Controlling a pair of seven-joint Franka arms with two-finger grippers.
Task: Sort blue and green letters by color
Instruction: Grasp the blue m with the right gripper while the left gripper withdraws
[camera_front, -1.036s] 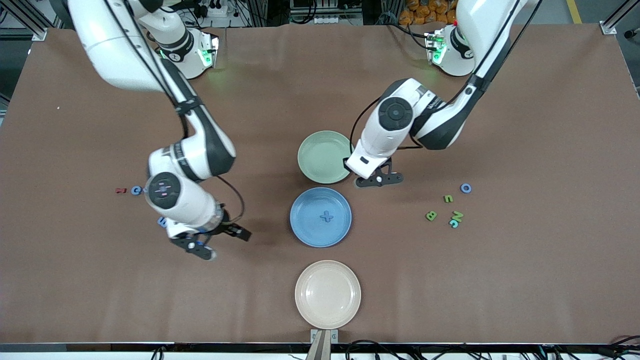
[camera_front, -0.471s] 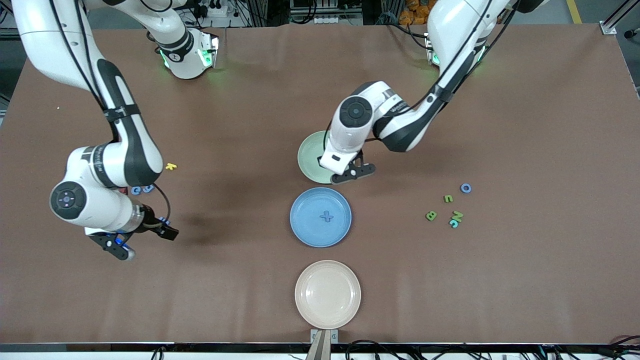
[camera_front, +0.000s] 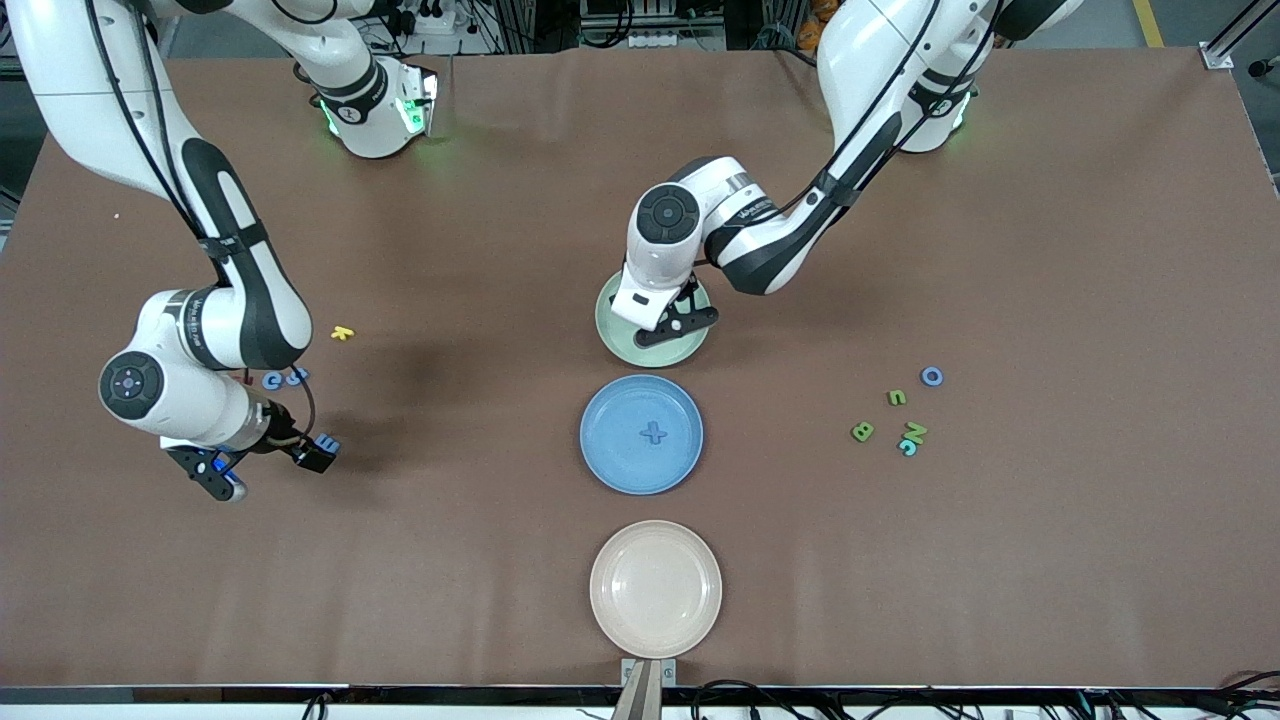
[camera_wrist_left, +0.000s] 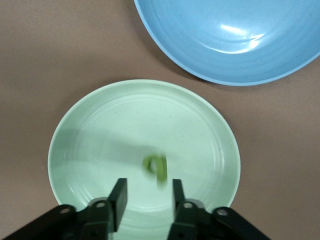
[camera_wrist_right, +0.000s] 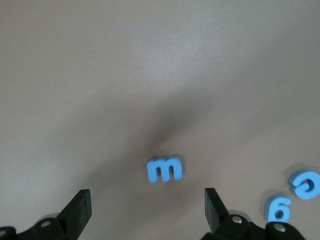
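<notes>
Both arms had shifted since a second earlier: the left gripper (camera_front: 676, 322) had travelled from the bare table beside the green plate (camera_front: 618, 340) to a spot over it, and the right gripper (camera_front: 262, 468) had swung away from the plates toward the right arm's end of the table; the left wrist view showed the left fingers (camera_wrist_left: 118, 196) parted with nothing between them and a green letter (camera_wrist_left: 156, 167), blurred, just under them on or just above the plate; the release seemed the step in hand, and it would go best with the gripper kept over the plate's middle until the letter settled; the right jaws stood wide apart above a blue m (camera_wrist_right: 164, 169); only the wrist views showed these letters plainly, while the front view alone showed the blue plate (camera_front: 600, 455) holding a blue plus (camera_front: 653, 432), the cream plate (camera_front: 655, 589), and a cluster of letters (camera_front: 900, 420) toward the left arm's end.
</notes>
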